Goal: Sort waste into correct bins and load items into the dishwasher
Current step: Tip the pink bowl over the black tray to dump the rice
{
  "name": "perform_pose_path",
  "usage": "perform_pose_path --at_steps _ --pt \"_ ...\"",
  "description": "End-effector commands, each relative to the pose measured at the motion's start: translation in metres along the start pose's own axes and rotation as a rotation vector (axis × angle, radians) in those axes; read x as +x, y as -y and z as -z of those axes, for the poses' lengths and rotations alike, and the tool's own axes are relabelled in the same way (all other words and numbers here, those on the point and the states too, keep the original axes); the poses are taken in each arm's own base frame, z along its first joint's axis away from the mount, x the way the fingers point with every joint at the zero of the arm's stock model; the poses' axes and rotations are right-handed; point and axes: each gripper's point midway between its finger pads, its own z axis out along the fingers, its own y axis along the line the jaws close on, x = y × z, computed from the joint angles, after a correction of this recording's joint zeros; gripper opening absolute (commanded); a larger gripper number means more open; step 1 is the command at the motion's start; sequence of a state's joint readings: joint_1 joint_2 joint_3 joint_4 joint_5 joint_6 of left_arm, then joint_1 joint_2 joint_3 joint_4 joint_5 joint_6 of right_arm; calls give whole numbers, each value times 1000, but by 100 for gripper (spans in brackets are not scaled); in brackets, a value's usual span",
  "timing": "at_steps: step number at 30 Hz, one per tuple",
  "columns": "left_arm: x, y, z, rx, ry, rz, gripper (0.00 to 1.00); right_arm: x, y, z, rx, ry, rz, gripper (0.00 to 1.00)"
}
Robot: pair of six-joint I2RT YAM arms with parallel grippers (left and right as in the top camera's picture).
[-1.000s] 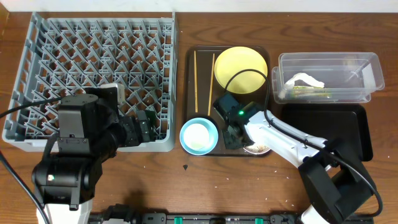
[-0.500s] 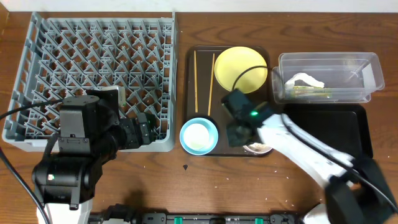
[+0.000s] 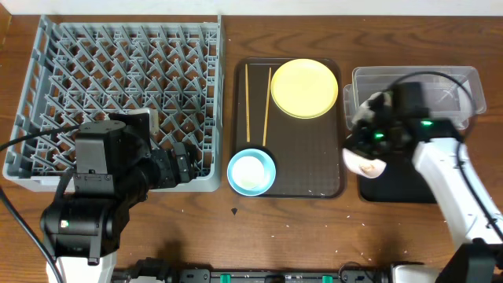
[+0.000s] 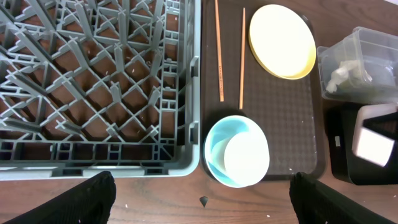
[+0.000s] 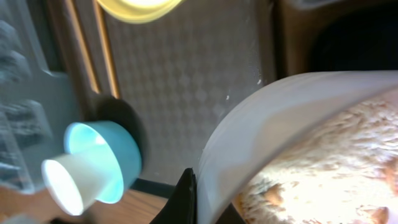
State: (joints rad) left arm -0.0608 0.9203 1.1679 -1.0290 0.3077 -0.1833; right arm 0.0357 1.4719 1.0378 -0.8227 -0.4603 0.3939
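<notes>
My right gripper (image 3: 369, 148) is shut on the rim of a small whitish bowl (image 3: 366, 163) and holds it above the left edge of the black tray (image 3: 428, 173). The right wrist view shows the bowl (image 5: 292, 112) tilted, with rice-like crumbs (image 5: 323, 168) inside. A light blue bowl (image 3: 251, 171) with a whitish cup (image 4: 247, 158) in it sits at the brown tray's front left. The yellow plate (image 3: 304, 88) and two chopsticks (image 3: 247, 101) lie on that tray. My left gripper (image 4: 205, 200) is open and empty in front of the grey dish rack (image 3: 118, 86).
The clear tub (image 3: 452, 98) stands behind the black tray, with the white paper scrap (image 4: 345, 71) inside. The brown serving tray (image 3: 302, 165) lies between the rack and the bins. A small dark speck (image 3: 233, 211) lies on the wooden table in front.
My right arm lifted the small bowl of crumbs off the brown tray's front right corner and carried it right, over the black tray's left edge. The left arm has not moved.
</notes>
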Motion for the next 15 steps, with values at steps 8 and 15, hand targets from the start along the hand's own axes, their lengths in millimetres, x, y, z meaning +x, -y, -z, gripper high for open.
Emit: perform_pose_path --at_steps 8,15 --pt "-6 2 6 -3 23 -13 90 -31 21 47 -529 140 -120 1" --pt "-6 2 6 -3 23 -13 91 -45 75 59 -526 292 -217 1"
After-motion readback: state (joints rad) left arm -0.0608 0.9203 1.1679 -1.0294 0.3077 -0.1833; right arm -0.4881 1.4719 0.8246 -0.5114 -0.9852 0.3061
